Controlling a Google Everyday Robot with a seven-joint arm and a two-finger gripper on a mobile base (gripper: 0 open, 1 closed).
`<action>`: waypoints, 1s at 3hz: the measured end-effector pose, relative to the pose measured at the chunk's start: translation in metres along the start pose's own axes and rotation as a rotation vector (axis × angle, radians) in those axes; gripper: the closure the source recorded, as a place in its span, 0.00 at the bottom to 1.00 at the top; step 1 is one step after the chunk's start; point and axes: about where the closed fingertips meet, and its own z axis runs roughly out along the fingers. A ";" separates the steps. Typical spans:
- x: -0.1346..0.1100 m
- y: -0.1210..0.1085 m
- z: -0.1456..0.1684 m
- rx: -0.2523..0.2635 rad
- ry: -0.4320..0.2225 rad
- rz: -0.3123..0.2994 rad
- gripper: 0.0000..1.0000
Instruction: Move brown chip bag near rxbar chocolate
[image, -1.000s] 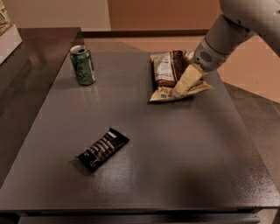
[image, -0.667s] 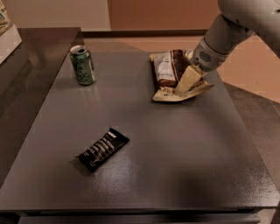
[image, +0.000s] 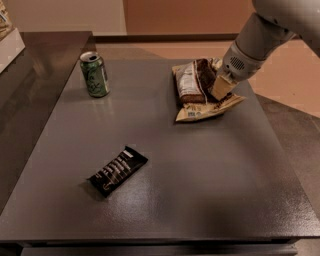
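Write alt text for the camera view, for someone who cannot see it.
The robot's claw is down on the right side of a crinkly brown and cream chip bag at the far right of a dark grey table. A small black-wrapped bar with white lettering lies apart near the front left, and a green drink can stands upright at the far left.

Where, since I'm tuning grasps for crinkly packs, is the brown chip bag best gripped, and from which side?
Probably the crumpled right edge of the brown chip bag, from above and the right: it lies flat on the table, so only that margin offers a pinchable fold, and the gripper sits right there.
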 end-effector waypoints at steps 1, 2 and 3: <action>-0.011 0.019 -0.012 0.009 -0.022 -0.125 1.00; -0.018 0.046 -0.021 -0.009 -0.053 -0.288 1.00; -0.019 0.079 -0.027 -0.045 -0.080 -0.440 1.00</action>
